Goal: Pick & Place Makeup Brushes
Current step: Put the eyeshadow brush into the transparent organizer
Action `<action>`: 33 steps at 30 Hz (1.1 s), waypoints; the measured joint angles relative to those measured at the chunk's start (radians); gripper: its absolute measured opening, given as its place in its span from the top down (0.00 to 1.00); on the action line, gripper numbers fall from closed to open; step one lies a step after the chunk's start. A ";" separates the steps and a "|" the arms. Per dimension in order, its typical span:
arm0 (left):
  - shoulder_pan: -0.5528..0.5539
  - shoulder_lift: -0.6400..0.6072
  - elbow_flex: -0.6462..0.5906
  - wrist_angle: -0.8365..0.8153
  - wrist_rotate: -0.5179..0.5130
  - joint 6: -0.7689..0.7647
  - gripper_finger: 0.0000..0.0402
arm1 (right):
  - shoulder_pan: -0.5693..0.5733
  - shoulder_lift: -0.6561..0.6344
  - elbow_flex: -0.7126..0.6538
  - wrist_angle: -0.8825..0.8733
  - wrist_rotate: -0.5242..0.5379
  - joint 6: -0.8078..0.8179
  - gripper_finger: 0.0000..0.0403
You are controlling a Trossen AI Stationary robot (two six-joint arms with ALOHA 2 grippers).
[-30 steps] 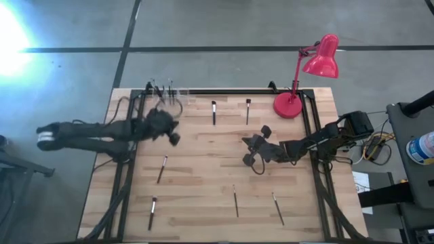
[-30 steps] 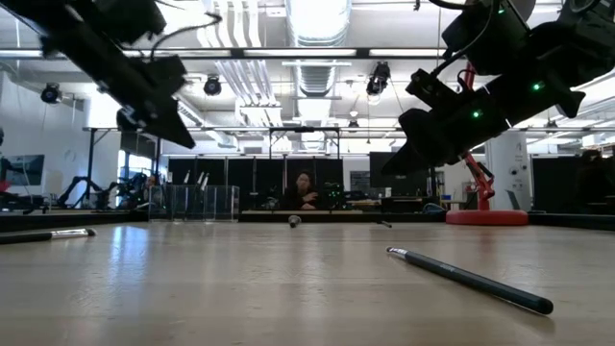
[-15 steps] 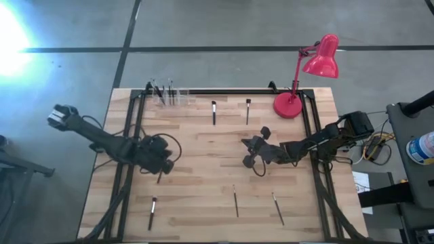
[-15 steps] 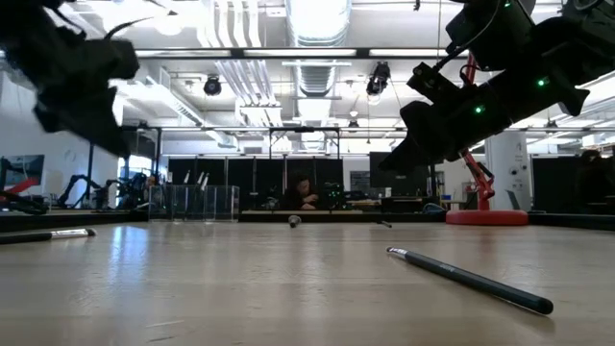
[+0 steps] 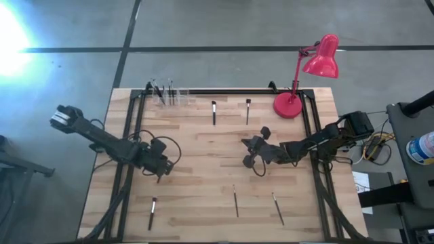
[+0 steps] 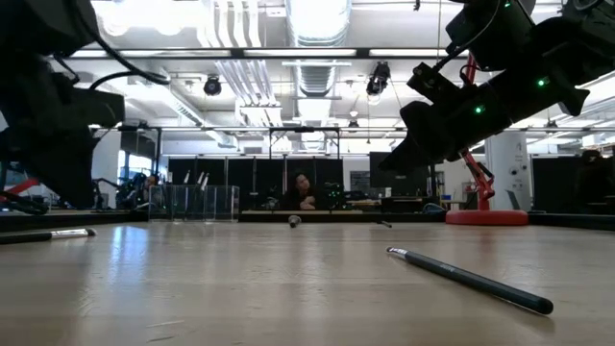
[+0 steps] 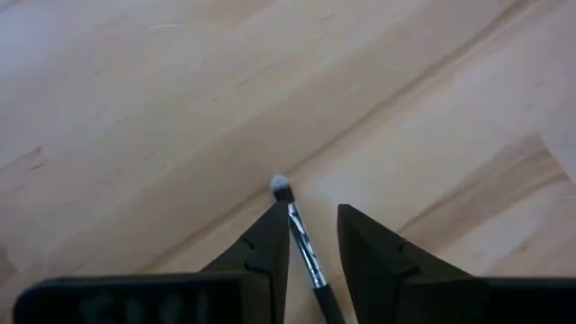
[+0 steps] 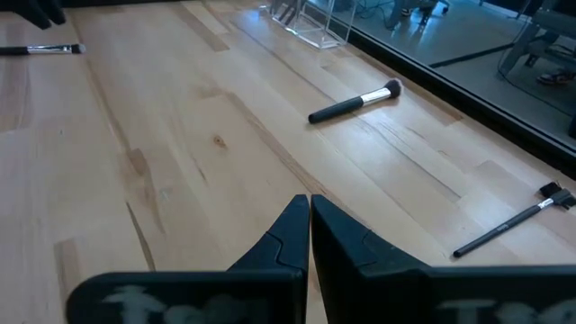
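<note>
My left gripper (image 5: 160, 167) hangs open low over the table's left middle. In the left wrist view its fingers (image 7: 310, 216) stand on either side of a thin makeup brush (image 7: 304, 247), near its small pale-tipped head (image 7: 281, 187); the brush lies flat on the wood. My right gripper (image 5: 253, 153) is shut and empty above the table's centre (image 8: 309, 205). Other brushes lie flat: two at the far side (image 5: 213, 112) (image 5: 248, 110), one near left (image 5: 153, 211), two near right (image 5: 236, 202) (image 5: 278, 209). A clear holder (image 5: 168, 95) at the far-left corner has brushes standing in it.
A red desk lamp stands with its base (image 5: 287, 105) at the far-right corner. Black frame rails run along the left (image 5: 129, 135), right (image 5: 313, 135) and far edges. Bare wood lies between the scattered brushes. A person sits far behind the table (image 6: 304, 190).
My left arm swung from beside the far-left holder toward the near edge and came down over the brush at the left middle. Its gripper now sits lower, astride that brush. The right arm and all brushes kept still.
</note>
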 joint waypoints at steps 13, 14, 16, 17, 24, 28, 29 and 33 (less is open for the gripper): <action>0.068 0.000 -0.119 0.153 -0.002 0.025 0.78 | 0.000 0.000 0.000 0.000 0.000 -0.002 0.98; 0.068 0.000 -0.129 0.182 -0.001 0.039 0.78 | 0.000 0.000 0.000 0.000 0.000 -0.002 0.98; 0.068 0.000 -0.151 0.253 0.004 0.060 0.78 | 0.000 0.000 0.000 0.000 0.000 -0.002 0.98; 0.068 0.000 -0.163 0.281 0.004 0.070 0.78 | 0.000 0.000 0.000 0.000 0.000 -0.002 0.98; 0.068 -0.001 -0.176 0.310 0.018 0.091 0.82 | 0.000 0.000 0.000 0.000 0.000 -0.002 0.98; 0.068 -0.001 -0.176 0.303 0.021 0.114 0.92 | 0.000 0.000 0.000 0.000 0.000 -0.002 0.98; 0.068 -0.001 -0.176 0.303 0.023 0.118 0.95 | 0.000 0.000 0.000 0.000 0.000 -0.002 0.98; 0.067 0.002 -0.162 0.329 0.031 0.152 0.99 | 0.000 0.000 0.000 0.000 0.000 -0.004 0.98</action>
